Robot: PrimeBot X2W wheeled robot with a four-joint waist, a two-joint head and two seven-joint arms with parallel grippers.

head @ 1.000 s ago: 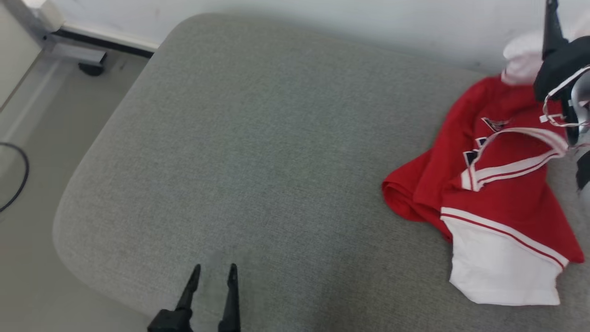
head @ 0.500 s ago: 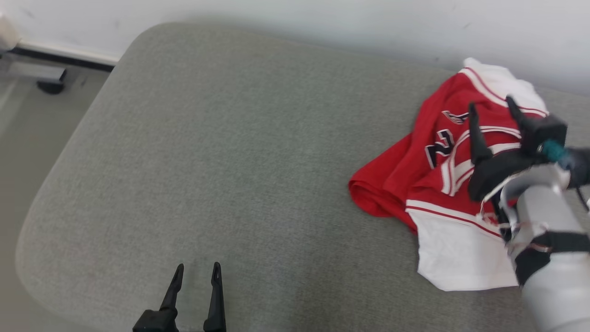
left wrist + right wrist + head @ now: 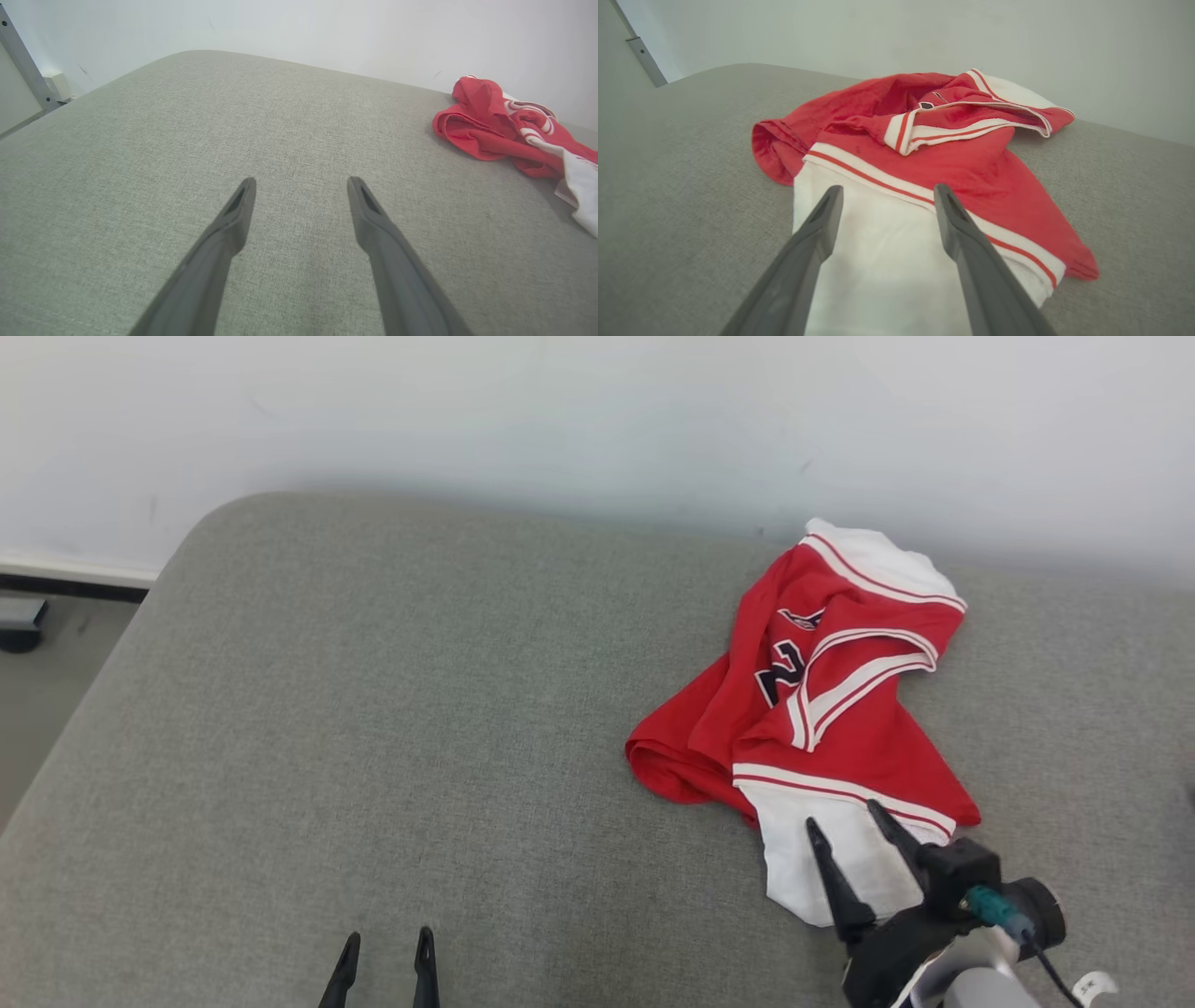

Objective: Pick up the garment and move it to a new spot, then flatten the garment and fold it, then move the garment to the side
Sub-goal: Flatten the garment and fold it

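Your right gripper (image 3: 842,814), jaws spread, hangs over the white hem of the jersey (image 3: 822,709); your left gripper (image 3: 389,935), jaws spread too, well apart over grey cushion (image 3: 420,709), white wall (image 3: 560,420) behind.

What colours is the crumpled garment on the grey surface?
The garment is red with white panels and striped trim; best in the right wrist view.

A broad grey fabric cushion (image 3: 373,728) with rounded corners, where we found a single crumpled red-and-white garment (image 3: 840,737) lying on its right side, near the far edge, white panel nearest us, dark numerals showing among the folds.
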